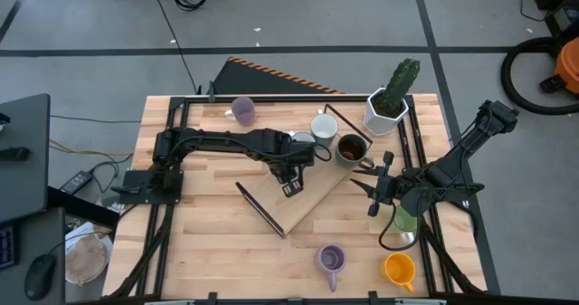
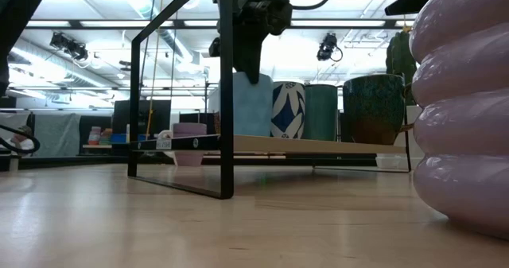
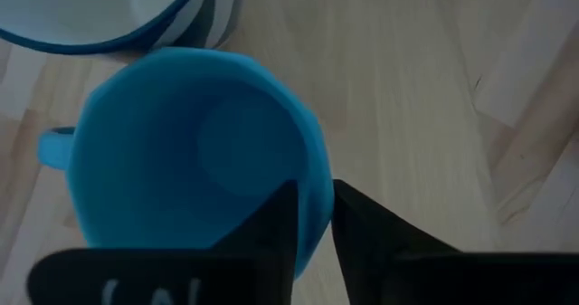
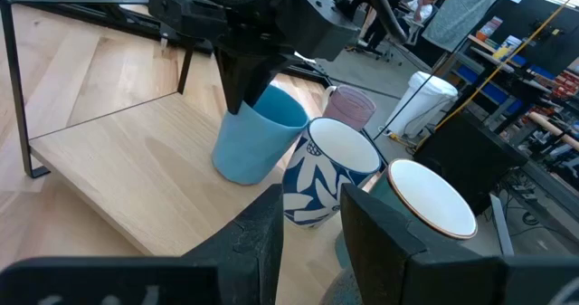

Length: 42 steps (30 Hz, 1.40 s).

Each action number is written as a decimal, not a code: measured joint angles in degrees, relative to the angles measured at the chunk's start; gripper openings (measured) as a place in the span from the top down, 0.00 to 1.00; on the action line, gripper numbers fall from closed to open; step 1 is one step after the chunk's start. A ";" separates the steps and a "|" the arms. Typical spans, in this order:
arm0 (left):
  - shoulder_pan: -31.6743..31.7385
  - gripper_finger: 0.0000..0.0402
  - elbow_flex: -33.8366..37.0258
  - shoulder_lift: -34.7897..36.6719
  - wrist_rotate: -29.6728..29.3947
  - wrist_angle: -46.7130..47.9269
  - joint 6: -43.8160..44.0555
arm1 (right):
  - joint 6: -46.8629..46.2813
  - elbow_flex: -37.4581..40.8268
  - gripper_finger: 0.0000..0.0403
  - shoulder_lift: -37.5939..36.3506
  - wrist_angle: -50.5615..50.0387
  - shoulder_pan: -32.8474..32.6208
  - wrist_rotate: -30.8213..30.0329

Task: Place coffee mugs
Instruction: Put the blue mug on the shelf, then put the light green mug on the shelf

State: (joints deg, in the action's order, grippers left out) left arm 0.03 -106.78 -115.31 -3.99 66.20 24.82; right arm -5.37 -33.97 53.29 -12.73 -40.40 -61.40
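A blue mug [image 3: 190,151] stands on a raised wooden board [image 1: 303,196], next to a white mug with a blue pattern [image 4: 327,169] and a dark mug [image 1: 351,148]. My left gripper [image 1: 294,165] reaches down onto the blue mug and is shut on it. My right gripper [image 1: 365,183] hovers open near the board's right end, pointing at the mugs and touching nothing. One lavender mug [image 1: 242,110] stands at the table's far side and another [image 1: 331,258] near the front edge. An orange mug [image 1: 399,269] and a green mug [image 1: 404,219] stand on the right. My left gripper pinches the blue mug's wall at the rim [image 3: 317,196], one finger [image 3: 276,228] inside the mug and one [image 3: 371,237] outside. It comes from above, pointing down [image 2: 250,57]. The handle [image 3: 54,148] is on the far side from the fingers. The mug's base [image 2: 246,134] is on the board.
The board rests on a black metal frame [image 2: 227,141] above the table. A white angular pot with a green cactus [image 1: 389,101] stands at the far right. Bare wooden table [image 1: 208,242] lies at the near left.
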 joint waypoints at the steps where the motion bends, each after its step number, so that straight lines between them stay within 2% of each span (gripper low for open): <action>1: 0.00 0.80 0.00 0.00 -0.34 -0.16 0.00 | 0.00 -0.01 0.71 0.01 0.00 0.01 -0.01; 5: 0.00 0.79 0.00 0.00 -1.97 -0.37 -0.07 | 0.00 0.00 0.71 -0.01 0.00 0.01 0.01; 16: -0.02 0.79 0.00 0.00 -1.92 -1.28 -2.77 | 0.00 -0.01 0.71 0.01 -0.09 0.00 0.02; 23: -0.34 0.72 0.02 0.02 -5.27 -1.14 -3.80 | 0.00 0.01 0.71 0.01 -0.07 0.00 0.04; 37: -0.89 0.69 0.02 0.02 -5.22 -1.63 -4.95 | 0.00 0.00 0.71 0.01 -0.07 0.00 0.86; 42: -0.90 0.62 -1.96 0.03 -4.92 -1.19 -5.76 | 0.00 0.01 0.71 -0.01 -0.04 0.00 0.96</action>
State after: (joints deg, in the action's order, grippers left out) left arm -0.86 -108.74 -115.27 -8.92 65.01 19.06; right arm -5.37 -33.96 53.28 -12.78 -40.40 -60.45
